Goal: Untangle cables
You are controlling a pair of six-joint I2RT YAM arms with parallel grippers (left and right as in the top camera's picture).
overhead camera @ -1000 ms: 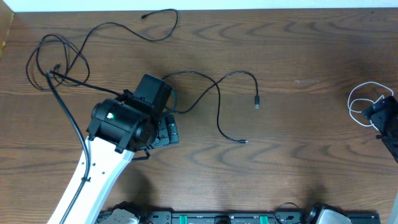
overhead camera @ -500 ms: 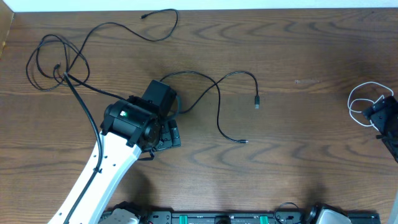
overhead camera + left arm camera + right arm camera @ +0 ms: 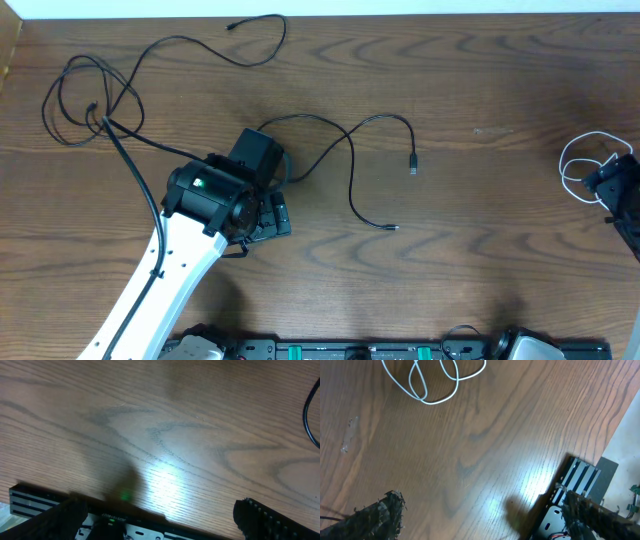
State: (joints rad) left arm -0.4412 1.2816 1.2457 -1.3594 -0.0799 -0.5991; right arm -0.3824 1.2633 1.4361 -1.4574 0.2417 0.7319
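Note:
A loose tangle of black cables (image 3: 90, 100) lies at the far left, with one strand running to a plug (image 3: 230, 27) at the back edge. Another black cable (image 3: 350, 150) curves across the middle, with plug ends at the right (image 3: 413, 165) and lower down (image 3: 393, 228); a bit of it shows in the left wrist view (image 3: 310, 420). A white cable (image 3: 580, 165) is coiled at the far right and shows in the right wrist view (image 3: 430, 382). My left gripper (image 3: 266, 215) (image 3: 160, 510) is open and empty beside the middle cable. My right gripper (image 3: 610, 188) (image 3: 485, 510) is open and empty next to the white cable.
The left arm's thick black cable (image 3: 130, 190) runs from the tangle down along the white arm. A black rail with mounts (image 3: 350, 350) lines the table's front edge and shows in both wrist views. The table's back edge meets a white strip.
The left arm shifted a little to the right one second ago and has stayed still since. The cables and the right arm have not moved.

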